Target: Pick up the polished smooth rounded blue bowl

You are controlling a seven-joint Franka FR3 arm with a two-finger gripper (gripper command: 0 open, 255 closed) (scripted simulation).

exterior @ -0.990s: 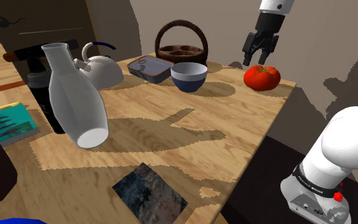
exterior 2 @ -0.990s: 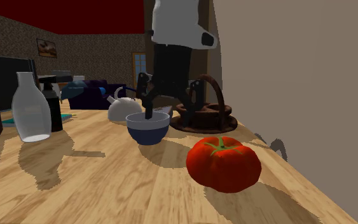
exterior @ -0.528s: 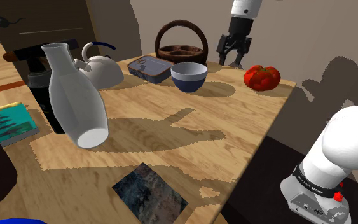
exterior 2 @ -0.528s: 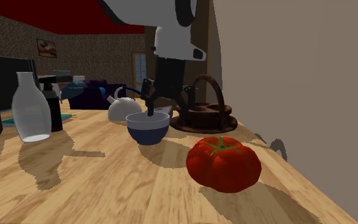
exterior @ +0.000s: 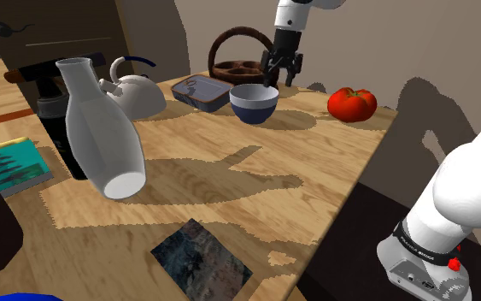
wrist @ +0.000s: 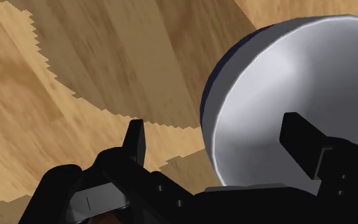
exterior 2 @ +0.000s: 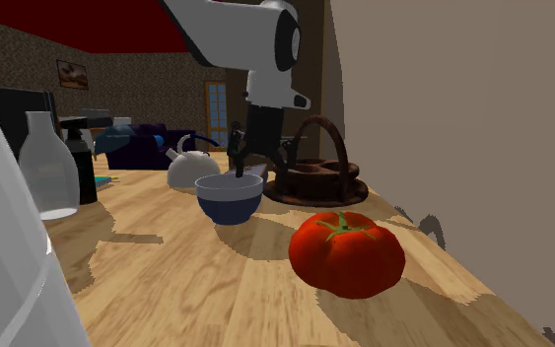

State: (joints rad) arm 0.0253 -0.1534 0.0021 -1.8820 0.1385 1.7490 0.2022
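High, low and on the hand: three cameras over a pale wooden bench (exterior: 332, 180).
The shoulder view looks down from beside the white arm base (exterior: 426, 256), across the bench to its far edge. The second exterior view sits low and close by the round red tomato (exterior 2: 347, 253) at the shoulder view's right, facing along that edge. Both share the tomato, the dark blue rounded bowl (exterior: 254, 103) and the brown handled basket (exterior: 243, 60). The wrist view looks closely down past the black claw (wrist: 214, 127) onto the bowl.
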